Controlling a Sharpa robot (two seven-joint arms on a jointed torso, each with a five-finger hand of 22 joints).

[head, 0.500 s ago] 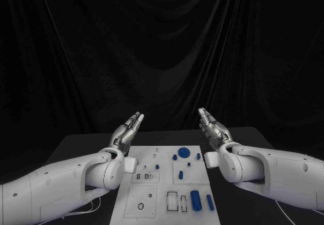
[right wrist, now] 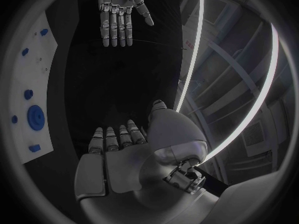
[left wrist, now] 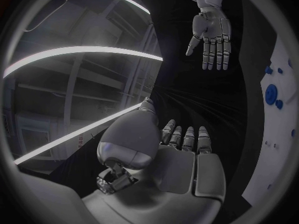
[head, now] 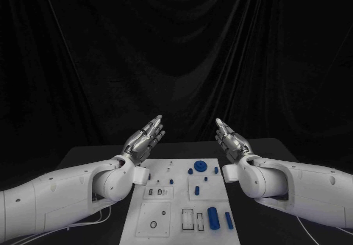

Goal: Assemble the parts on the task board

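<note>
So the task board is lying flat on the black table, running down the middle between the two arms. Nearest the robot there's a long blue cylinder with a thinner blue rod just beside it, both lying on the board. A bit further up there's a small blue peg, and then at the far end a round blue disc with a couple of small blue bits near it.

Both hands are way up past that, raised above the far end of the board, not touching anything. Left hand is on the left side of the board, fingers straight and apart, empty. Right hand mirrors it on the right side, also flat, fingers stretched out, holding nothing. The palms face each other with a gap between them.
</note>
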